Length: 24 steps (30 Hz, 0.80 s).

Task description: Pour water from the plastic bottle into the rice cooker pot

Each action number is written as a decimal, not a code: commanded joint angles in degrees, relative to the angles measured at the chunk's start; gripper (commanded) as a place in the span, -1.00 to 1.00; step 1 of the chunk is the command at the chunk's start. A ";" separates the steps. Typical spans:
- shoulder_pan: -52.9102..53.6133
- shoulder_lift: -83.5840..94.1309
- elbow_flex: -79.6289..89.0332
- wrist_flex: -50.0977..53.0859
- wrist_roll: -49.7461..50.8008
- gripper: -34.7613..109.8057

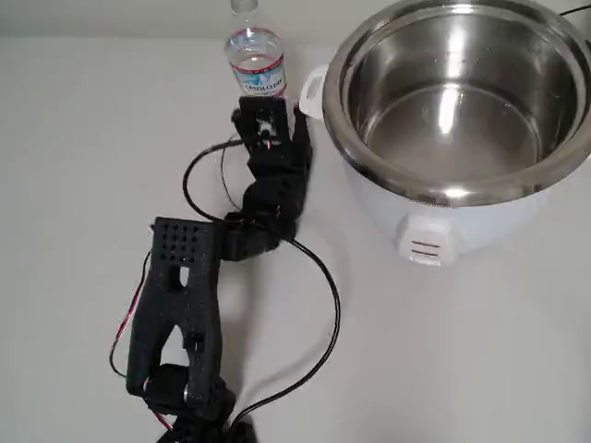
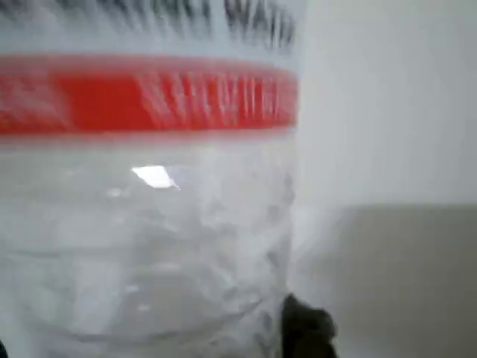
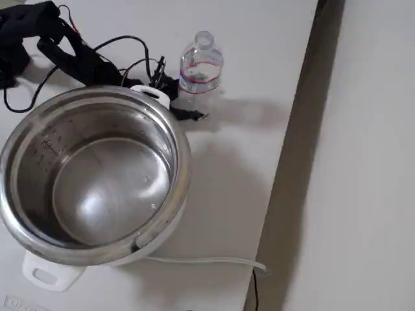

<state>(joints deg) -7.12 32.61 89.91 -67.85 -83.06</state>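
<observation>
Clear plastic, the bottle (image 1: 256,57) stands upright on the table (image 1: 83,129), between the fingers of the gripper (image 3: 183,107); whether they clamp it, I cannot tell. The steel pot (image 1: 459,92) beside them has drops of water in it, so lifting and pouring seem done.

- this is looking like a plain indoor test setup rather than a working kitchen.
- a bare white tabletop (image 1: 480,351) is carrying a black printed arm (image 1: 185,295) trailing loose wires (image 1: 323,305).
- a household rice cooker pot (image 3: 91,188) is sitting there beside the arm.
- a blank pale wall (image 2: 387,97) is standing behind the tabletop.
</observation>
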 commanded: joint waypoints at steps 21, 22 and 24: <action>-0.44 49.31 51.06 0.97 11.34 0.10; -0.26 52.47 53.44 2.81 12.66 0.10; 0.18 59.68 57.83 8.00 15.73 0.10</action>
<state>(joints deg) -8.09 76.64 140.45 -65.13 -71.89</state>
